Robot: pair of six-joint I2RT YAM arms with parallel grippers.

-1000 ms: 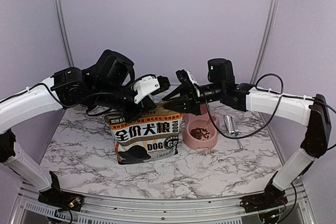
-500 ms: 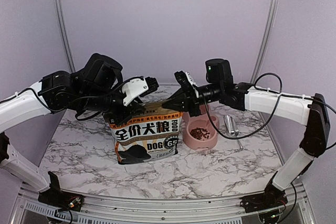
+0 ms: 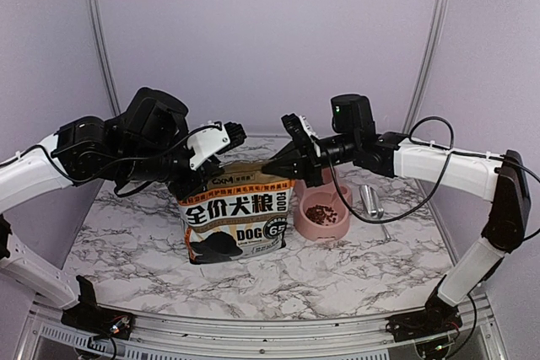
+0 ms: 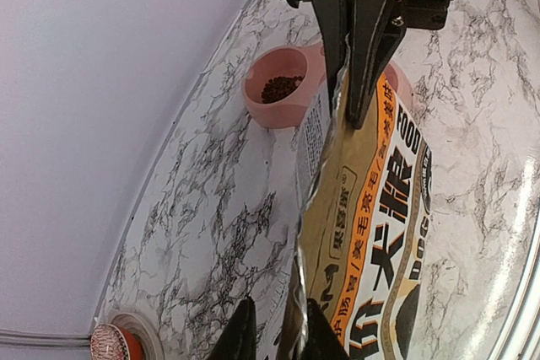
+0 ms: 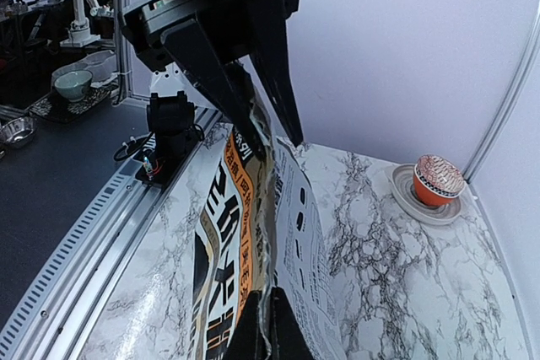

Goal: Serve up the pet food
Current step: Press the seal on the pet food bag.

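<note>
My left gripper [image 3: 236,133] has drawn back along the top edge of the pet food bag [image 3: 236,217], away from my right gripper [image 3: 274,162]; more rim now shows between the two.

I see white marbled table [image 3: 354,276]: white-and-orange paper dog-food bag [image 3: 236,221] centre, round pink bowl [image 3: 322,229] just right, silver cylinder [image 3: 369,200] further right.

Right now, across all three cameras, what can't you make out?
Inside of the bag: both wrist views see its top edge-on, and the top view shows only its front.
Mesh ball: absent from the top view, likely behind the left arm; cut by the bottom edge in the left wrist view.
Metal cylinder: top view only, too small to identify.
</note>
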